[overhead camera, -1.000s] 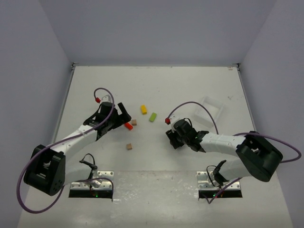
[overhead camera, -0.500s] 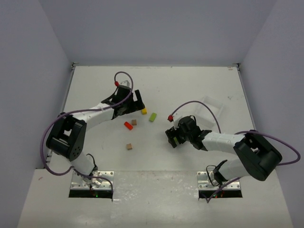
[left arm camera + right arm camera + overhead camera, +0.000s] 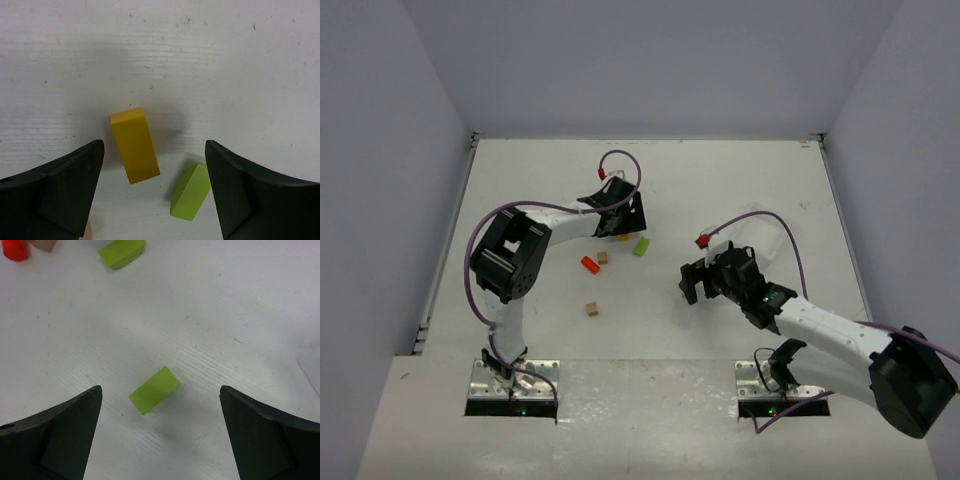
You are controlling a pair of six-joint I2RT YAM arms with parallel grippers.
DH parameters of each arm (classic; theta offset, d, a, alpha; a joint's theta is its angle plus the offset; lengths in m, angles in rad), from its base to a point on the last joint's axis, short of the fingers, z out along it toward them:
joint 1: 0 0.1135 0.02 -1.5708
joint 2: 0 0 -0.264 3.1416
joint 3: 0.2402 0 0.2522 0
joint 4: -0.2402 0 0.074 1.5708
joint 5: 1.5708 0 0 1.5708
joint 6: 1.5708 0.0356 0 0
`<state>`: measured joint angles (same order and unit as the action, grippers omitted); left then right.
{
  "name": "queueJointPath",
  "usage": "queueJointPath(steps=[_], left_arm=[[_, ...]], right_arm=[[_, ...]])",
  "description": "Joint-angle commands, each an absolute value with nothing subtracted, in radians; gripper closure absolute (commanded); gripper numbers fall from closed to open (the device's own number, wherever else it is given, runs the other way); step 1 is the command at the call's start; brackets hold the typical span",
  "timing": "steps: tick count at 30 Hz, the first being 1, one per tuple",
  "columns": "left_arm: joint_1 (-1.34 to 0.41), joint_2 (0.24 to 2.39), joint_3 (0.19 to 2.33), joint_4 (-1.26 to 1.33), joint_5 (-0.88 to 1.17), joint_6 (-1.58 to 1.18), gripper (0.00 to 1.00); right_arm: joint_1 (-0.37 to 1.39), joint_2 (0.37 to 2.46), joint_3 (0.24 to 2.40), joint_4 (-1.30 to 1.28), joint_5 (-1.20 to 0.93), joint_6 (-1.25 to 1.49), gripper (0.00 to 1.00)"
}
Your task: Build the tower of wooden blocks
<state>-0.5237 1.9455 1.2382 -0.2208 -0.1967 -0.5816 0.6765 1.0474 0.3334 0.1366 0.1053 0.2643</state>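
Just off the middle of the table point(image 3: 520, 170), at ten o'clock, the left gripper point(image 3: 154, 152) hung with its jaws apart, straddling the yellow block point(image 3: 135, 145) without touching it. A lime green block point(image 3: 191, 191) lay at four o'clock of the yellow one. At eight o'clock of it, in the top view, sat the red-orange block point(image 3: 589, 265), with a tan block point(image 3: 603, 257) just beside it and a second tan block point(image 3: 591, 309) at its six o'clock. The right gripper point(image 3: 161, 392) hovered, jaws wide, above a second lime green block point(image 3: 154, 390). All blocks lay singly, unstacked.
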Motion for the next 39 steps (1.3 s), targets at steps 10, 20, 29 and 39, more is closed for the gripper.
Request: queueJointPath(steps=[10,20,29,39], left_arm=[[-0.582,2.004,1.324,-0.303,-0.383,-0.669,0.77],[-0.66,1.874,1.338,-0.354,-0.457,-0.646,0.95],[-0.898,1.735,1.202,-0.339,-0.526,-0.705,0.9],[-0.991,1.847,1.19,-0.274,-0.462,-0.791,0.9]], right_arm=[[0.675,0.761,0.241,0.034,0.227,0.406,0.01],[0.676,0.757,0.237,-0.017,0.224,0.449,0.01],[0.676,0.625,0.222,-0.231,0.445,0.662,0.01],[0.675,0.458,0.181,-0.318,0.547,0.722,0.01]])
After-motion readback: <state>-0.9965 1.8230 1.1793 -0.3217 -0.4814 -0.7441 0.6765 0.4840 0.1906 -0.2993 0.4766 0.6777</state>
